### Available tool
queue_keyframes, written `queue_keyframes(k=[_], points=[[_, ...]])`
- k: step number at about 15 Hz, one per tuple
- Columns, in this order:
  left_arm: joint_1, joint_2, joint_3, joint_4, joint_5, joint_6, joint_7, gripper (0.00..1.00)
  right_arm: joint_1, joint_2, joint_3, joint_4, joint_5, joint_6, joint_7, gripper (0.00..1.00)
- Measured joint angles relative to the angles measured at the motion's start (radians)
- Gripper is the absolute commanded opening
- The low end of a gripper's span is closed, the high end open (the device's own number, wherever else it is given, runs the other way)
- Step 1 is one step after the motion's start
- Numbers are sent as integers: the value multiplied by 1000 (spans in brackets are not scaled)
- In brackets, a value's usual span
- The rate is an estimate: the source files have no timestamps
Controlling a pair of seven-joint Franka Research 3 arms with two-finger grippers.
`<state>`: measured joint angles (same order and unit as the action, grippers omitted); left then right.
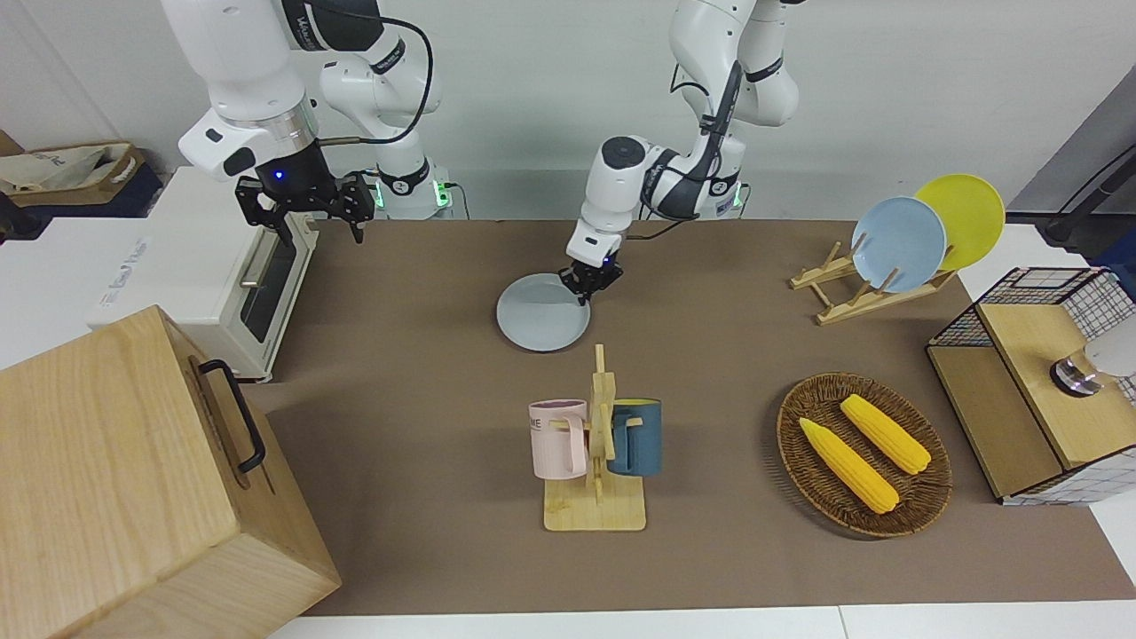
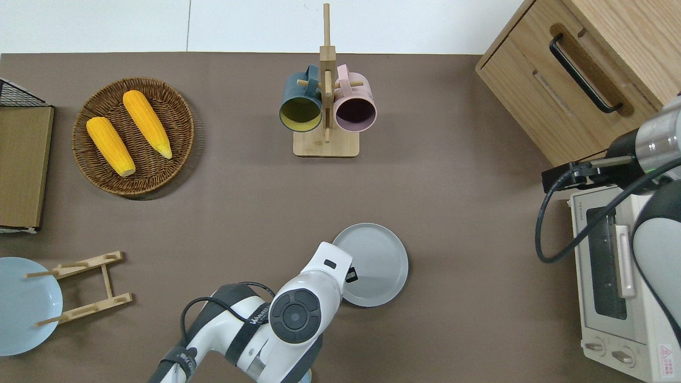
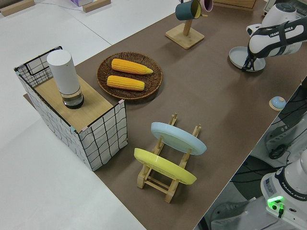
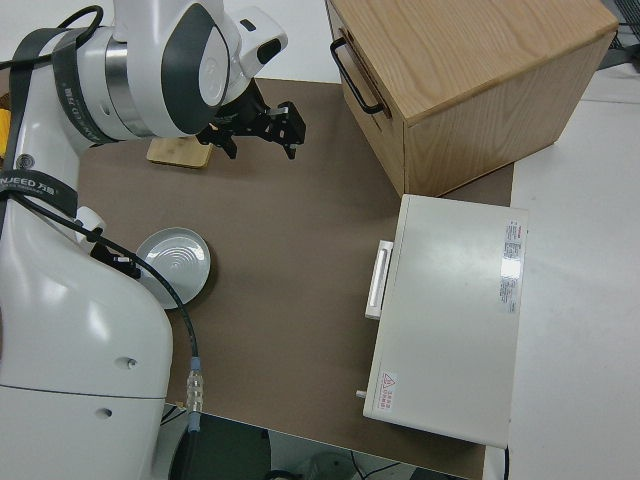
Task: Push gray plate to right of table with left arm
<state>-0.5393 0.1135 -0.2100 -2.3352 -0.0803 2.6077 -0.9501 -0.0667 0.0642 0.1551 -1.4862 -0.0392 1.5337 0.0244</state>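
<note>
The gray plate [image 1: 540, 315] [image 2: 379, 263] [image 3: 240, 56] [image 4: 176, 263] lies flat on the brown table [image 1: 426, 373], near the middle and on the side near the robots. My left gripper [image 1: 590, 282] [image 2: 349, 276] [image 3: 247, 67] is down at the plate's rim, on the edge toward the left arm's end of the table, touching or nearly touching it. The wrist hides its fingers. My right gripper [image 1: 306, 206] [image 4: 262, 128] is parked, open and holding nothing.
A mug rack [image 1: 596, 461] with a pink and a dark blue mug stands farther from the robots than the plate. Toward the right arm's end are a toaster oven [image 1: 222, 266] and a wooden cabinet [image 1: 115, 479]. Toward the left arm's end are a corn basket [image 1: 863, 454] and a plate rack [image 1: 874, 288].
</note>
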Motion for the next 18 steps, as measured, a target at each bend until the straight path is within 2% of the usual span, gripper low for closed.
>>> queue_keyframes(k=[7,16,17,18], points=[[-103,106,0,152,1,7,-124,0,0,0,0,0,0,0,0,983],[-162,204,1,267,36,8,-221,10,0,0,0,0,0,0,0,983],[-162,210,1,273,39,8,-223,211,0,0,0,0,0,0,0,983],[-162,213,1,277,40,8,-224,501,0,0,0,0,0,0,0,983]])
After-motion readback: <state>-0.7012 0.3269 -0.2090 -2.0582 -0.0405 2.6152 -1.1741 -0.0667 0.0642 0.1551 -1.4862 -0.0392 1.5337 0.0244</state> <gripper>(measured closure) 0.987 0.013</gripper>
